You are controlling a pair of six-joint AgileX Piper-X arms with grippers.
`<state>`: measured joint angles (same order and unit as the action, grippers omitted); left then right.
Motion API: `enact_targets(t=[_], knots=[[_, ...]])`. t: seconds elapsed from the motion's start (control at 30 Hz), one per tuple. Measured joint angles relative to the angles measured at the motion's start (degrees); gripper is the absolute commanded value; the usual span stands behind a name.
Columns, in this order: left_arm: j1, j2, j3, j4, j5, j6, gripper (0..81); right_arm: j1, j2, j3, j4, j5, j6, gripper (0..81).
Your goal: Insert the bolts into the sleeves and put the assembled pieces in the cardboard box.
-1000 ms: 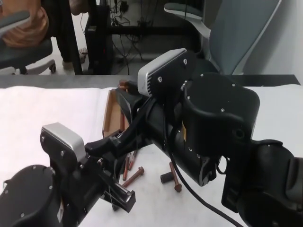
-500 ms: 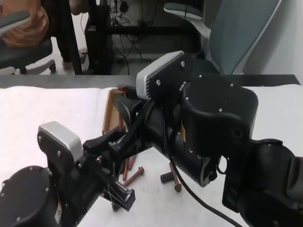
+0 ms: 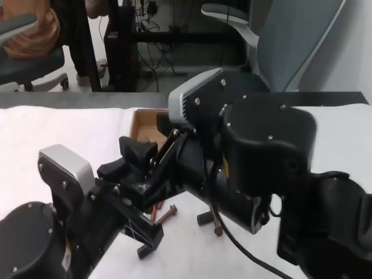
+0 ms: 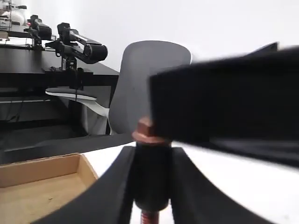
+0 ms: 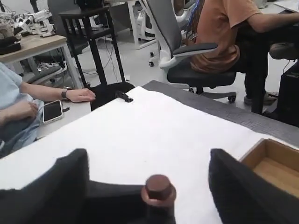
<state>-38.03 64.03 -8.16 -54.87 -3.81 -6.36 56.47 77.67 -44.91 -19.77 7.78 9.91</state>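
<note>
Two arms have shifted left in the past second, baring more of the cardboard box (image 3: 142,122) behind them. The left claw (image 4: 152,161) grips a black sleeve (image 4: 152,184) with a copper bolt (image 4: 148,133) seated in it, held above the bench (image 3: 58,128). The right claw (image 5: 154,186) stands wide around the bolt head. The piece looks assembled and ready for boxing, while loose bolts (image 3: 165,213) wait below.

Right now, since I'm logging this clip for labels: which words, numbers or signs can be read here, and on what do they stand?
No text can be read.
Yellow sticker on an arm's housing: too small to read.
Phone on the side desk: nothing legible.
Cardboard box: no print shows.
Sleeve in the jaws of the left gripper: bare.
</note>
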Motion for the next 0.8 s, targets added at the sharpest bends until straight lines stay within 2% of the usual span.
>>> enact_targets(t=[0.13, 0.27, 0.33, 0.43, 0.53, 0.57, 0.7, 0.77, 0.8], knots=[[4.8, 0.0, -2.0, 5.6, 1.2, 0.1, 1.8, 0.2, -7.1, 0.0, 1.6, 6.1, -2.4, 68.0], [11.3, 2.3, -8.7, 16.9, 7.0, 3.4, 1.8, -0.2, -15.5, -0.5, 9.2, 12.5, -5.1, 67.8], [13.7, 4.9, -13.3, 20.7, 9.5, 4.7, 1.8, -0.7, -18.4, -1.0, 17.7, 14.1, -4.8, 61.7], [16.2, 10.3, -20.8, 25.4, 12.3, 5.5, 1.8, -2.0, -19.6, -1.6, 31.3, 14.9, -2.0, 48.6], [17.3, 17.6, -28.9, 30.1, 14.2, 5.5, 1.8, -4.1, -18.4, -1.6, 42.0, 12.2, 0.2, 46.2], [17.4, 20.5, -32.2, 31.9, 14.7, 5.5, 1.8, -5.5, -17.5, -1.6, 44.6, 8.7, 1.2, 46.2], [17.4, 32.2, -41.2, 36.0, 15.5, 6.7, 1.8, -10.2, -13.1, -2.3, 47.0, -1.0, 6.6, 46.2], [17.4, 37.0, -45.0, 37.5, 15.5, 6.8, 0.7, -12.1, -10.1, -3.1, 47.7, -5.0, 6.9, 46.2], [17.4, 38.4, -46.1, 38.0, 15.5, 6.8, 3.1, -12.6, -9.4, -3.4, 48.1, -6.4, 6.3, 46.2]])
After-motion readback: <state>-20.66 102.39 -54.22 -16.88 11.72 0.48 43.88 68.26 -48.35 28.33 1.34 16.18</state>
